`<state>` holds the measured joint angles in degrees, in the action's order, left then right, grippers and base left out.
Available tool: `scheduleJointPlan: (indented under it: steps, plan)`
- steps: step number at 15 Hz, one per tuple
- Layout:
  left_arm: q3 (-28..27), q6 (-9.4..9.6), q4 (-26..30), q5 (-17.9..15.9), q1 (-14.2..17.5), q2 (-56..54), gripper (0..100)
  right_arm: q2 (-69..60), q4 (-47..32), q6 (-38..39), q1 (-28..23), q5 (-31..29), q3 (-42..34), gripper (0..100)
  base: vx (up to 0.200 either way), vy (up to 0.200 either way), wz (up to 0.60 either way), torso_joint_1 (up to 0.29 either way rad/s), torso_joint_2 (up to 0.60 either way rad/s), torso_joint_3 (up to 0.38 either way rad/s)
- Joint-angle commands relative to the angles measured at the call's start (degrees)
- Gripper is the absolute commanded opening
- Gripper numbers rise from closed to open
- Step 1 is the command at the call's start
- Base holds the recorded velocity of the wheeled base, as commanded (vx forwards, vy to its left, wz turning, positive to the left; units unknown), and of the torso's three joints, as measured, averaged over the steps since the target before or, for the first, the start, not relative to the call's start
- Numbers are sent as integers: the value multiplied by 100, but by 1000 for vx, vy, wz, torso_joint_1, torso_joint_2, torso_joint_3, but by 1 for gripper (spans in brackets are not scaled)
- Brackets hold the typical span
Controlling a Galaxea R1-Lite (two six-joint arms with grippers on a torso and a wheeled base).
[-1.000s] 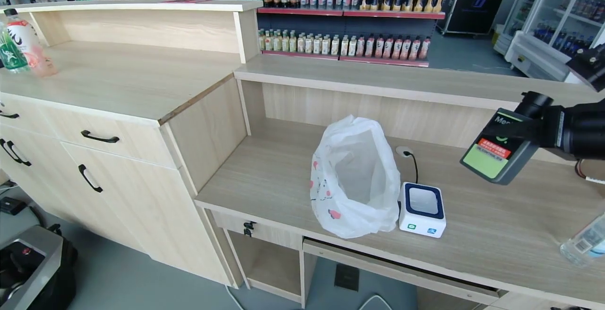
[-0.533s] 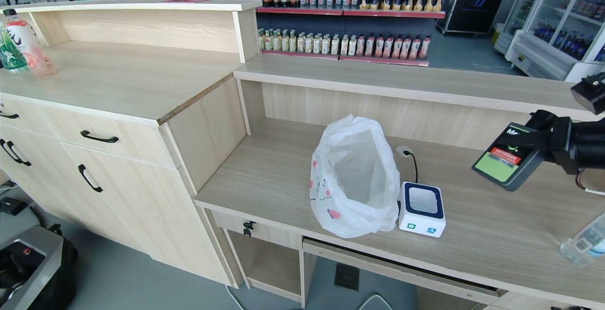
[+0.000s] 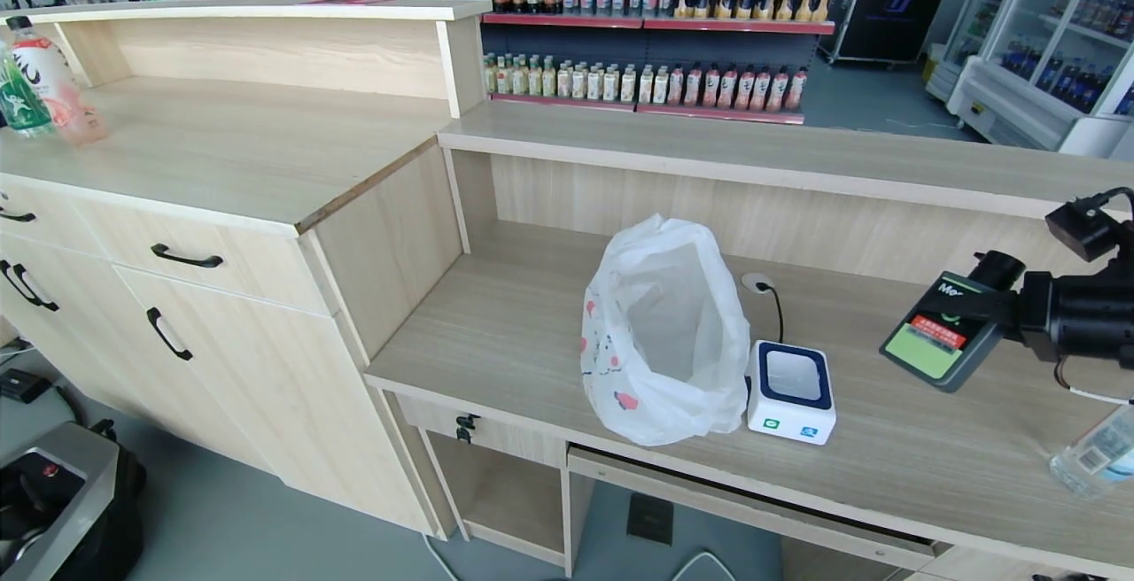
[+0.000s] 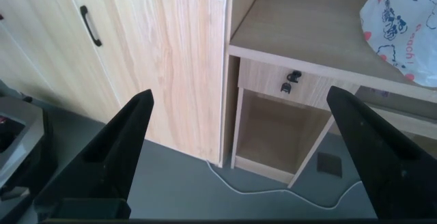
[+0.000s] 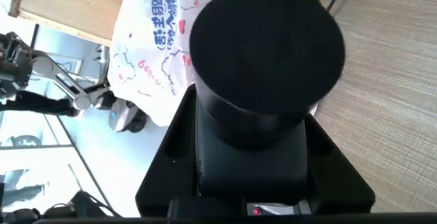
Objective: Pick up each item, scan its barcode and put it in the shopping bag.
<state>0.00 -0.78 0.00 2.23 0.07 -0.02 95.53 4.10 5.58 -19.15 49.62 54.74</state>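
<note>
A shop with drink shelves lies behind a pale wooden bench [image 3: 886, 439]. On it the shopping bag [image 3: 664, 333] stands open, the scanner [image 3: 790, 391] touching it at its 4 o'clock. At 2 o'clock from the scanner, the right claw [image 3: 1010, 298] grips a dark bottle [image 3: 943, 333] by the neck, held above the bench. The right wrist view adds its round black cap [image 5: 266, 46], end-on. The left wrist view adds the left claw [image 4: 240, 95], spread wide, above bench height before the cabinet door [image 4: 164, 60].
</note>
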Motion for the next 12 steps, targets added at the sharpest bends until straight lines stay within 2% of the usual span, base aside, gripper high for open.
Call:
scheduleJointPlan:
  steps: [1, 8, 12]
  plan:
    - [0, -1, 0, -3, 1, 2, 100, 238, 30, -163, -10, 4, -165, 0, 0, 0, 0, 0, 0, 0]
    - [0, -1, 0, 5, 1, 2, 100, 449, 425, -260, -10, 136, -244, 0, 0, 0, 0, 0, 0, 0]
    - [0, -1, 0, -3, 10, 2, 100, 695, 487, -418, 25, 242, -42, 0, 0, 0, 0, 0, 0, 0]
